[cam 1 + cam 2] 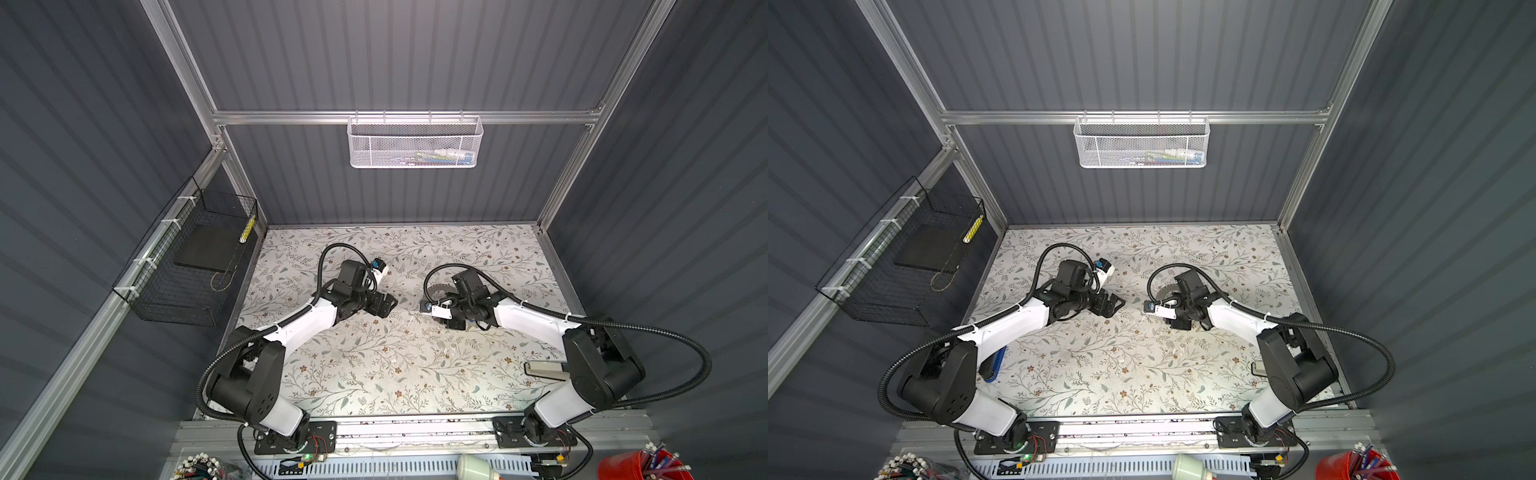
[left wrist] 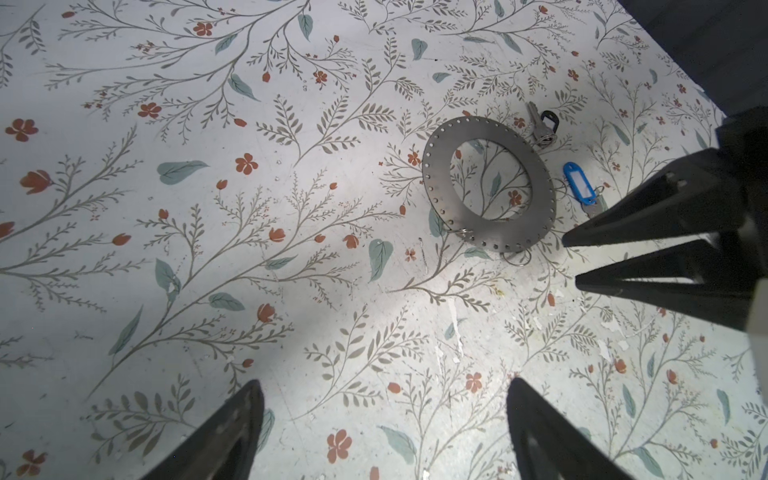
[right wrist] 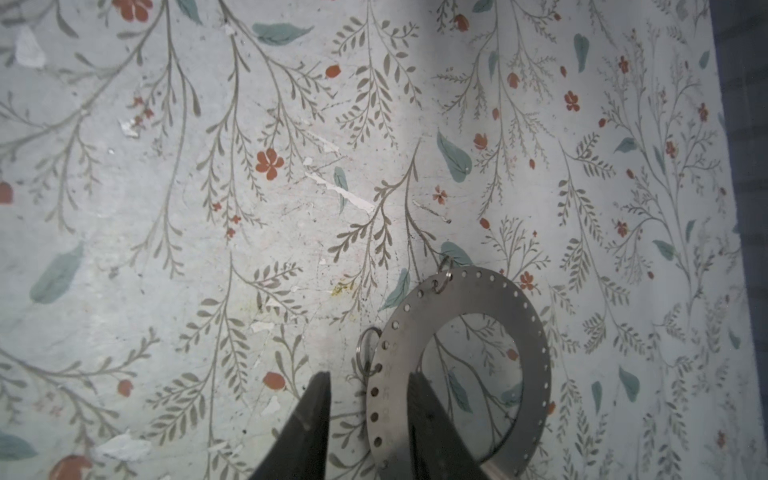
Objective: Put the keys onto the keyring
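The keyring (image 2: 436, 178) lies flat on the bench (image 2: 208, 291), near its middle and a little toward the far edge. The black-tagged key (image 2: 540, 126) and the blue-tagged key (image 2: 578, 183) lie just beside its outer rim. I cannot tell whether either is threaded through a hole.

The right gripper (image 3: 369, 376) hangs over the ring with its claw partly spread. One stretch of the band sits between the fingers with a gap on the outer side, so nothing is pinched. The left gripper (image 2: 384, 382) is spread wide and empty, well apart from the ring.

The likely trouble is that the band is thin and flat on the surface, so closing fingers may ride over it or shove it sideways into the keys. The small split rings (image 3: 365, 345) hooked in its holes could also snag a fingertip and drag the ring askew.
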### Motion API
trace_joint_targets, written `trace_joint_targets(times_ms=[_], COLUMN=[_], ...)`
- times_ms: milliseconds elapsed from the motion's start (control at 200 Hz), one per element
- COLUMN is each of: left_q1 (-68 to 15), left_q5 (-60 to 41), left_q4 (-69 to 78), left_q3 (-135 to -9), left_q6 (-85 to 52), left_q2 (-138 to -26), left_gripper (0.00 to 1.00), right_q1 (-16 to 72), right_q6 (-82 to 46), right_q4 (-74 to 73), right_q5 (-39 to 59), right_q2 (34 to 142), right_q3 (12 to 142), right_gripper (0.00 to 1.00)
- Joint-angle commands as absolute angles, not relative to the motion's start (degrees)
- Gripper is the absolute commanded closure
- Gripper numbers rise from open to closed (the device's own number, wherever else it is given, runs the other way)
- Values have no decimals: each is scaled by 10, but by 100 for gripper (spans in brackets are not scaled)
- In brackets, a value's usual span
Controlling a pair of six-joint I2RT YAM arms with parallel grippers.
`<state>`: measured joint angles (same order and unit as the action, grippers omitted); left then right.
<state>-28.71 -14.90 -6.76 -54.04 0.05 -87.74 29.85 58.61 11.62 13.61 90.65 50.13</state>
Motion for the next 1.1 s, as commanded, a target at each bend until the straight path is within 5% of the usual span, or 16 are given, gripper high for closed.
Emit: trace_joint_targets(times_ms=[0, 530, 1096], left_q1=[-286, -286, -286], left_q5=[-158, -145, -149], left_q4=[-75, -79, -83], left_q3=[-551, -552, -556], left_q6=[14, 18, 15], left_q2=[-885, -889, -899], left_gripper=[8, 8, 8], right_q1=[306, 322, 323], right_q6=[593, 580, 584], right_q4=[112, 13, 23], right_q5=[81, 0, 31], right_q2=[928, 992, 975], right_q3=[490, 486, 480], right_gripper=[60, 67, 92])
